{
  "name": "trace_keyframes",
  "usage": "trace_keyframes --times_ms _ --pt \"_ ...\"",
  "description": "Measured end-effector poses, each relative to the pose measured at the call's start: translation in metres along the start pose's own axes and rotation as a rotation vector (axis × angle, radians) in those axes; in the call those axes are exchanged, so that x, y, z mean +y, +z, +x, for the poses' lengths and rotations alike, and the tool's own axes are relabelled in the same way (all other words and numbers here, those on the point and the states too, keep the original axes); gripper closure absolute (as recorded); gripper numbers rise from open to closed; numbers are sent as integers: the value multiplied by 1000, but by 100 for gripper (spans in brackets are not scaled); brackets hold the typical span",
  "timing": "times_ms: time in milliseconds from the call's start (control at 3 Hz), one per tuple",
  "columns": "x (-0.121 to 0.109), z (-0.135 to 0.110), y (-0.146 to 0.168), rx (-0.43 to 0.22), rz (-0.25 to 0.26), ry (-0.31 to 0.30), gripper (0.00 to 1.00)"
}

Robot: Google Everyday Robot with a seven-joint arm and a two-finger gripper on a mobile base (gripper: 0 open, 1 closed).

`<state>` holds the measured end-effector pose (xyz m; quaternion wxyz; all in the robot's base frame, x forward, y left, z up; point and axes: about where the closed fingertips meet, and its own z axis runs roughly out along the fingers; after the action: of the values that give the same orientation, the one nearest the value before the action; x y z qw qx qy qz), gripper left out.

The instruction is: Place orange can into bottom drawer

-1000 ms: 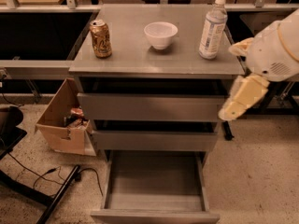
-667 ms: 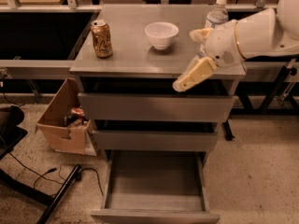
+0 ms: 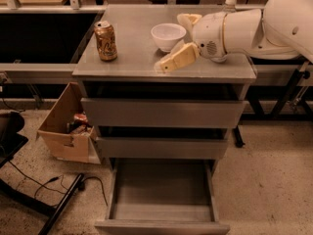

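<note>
One orange can [image 3: 105, 41] stands upright on the bench [image 3: 132, 58], left of one white bowl [image 3: 166, 32]. The gripper [image 3: 172, 42] hangs at the bowl, its two fingers [image 3: 178, 58] spread wide, holding nothing. Of three drawers, the bottom drawer [image 3: 161, 190] sticks out furthest.

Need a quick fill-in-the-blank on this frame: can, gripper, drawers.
1. The orange can stands upright on the cabinet top, left of the white ____.
2. The bottom drawer is pulled ____.
3. The gripper hovers over the cabinet top, right of the can, holding ____.
Missing words: bowl; open; nothing.
</note>
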<state>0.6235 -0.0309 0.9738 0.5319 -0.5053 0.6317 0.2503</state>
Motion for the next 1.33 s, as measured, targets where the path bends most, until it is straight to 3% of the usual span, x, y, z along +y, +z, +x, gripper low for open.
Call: trace_keyframes --times_ms 333,667,1000,1333 --pt "0 0 0 1 0 0 0" --pt "-18 -11 42 -87 14 1 0" --pt "-45 -27 106 -169 20 15 0" --pt "-60 -41 162 -165 21 26 0"
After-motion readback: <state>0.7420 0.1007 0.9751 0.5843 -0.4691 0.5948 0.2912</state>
